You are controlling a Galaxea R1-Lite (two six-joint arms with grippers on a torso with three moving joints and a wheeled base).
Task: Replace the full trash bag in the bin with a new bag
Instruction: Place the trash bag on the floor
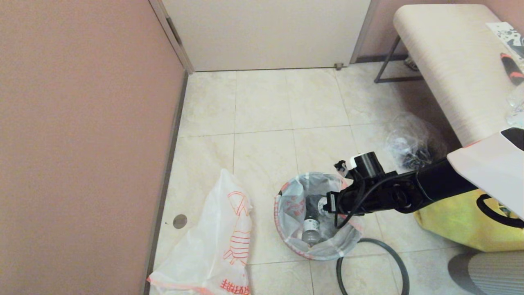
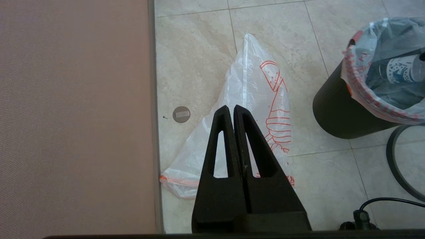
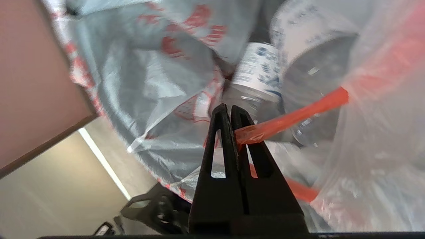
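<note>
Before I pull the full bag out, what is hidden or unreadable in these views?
- Head view: the right gripper and its hold on the orange drawstring are hidden by the arm's own wrist.
- Head view: the left gripper is out of frame.
- Head view: the rim ring and the new bag are cut off by the bottom edge.
- Right wrist view: the bottle label is too blurred to read, and the bin floor is covered by the bag.

Bare floor between new bag (image 1: pixel 221 241) and bin (image 2: pixel 335 111)

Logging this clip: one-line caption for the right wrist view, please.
Right gripper shut on the orange drawstring of the full bag, bottles visible inside.
</note>
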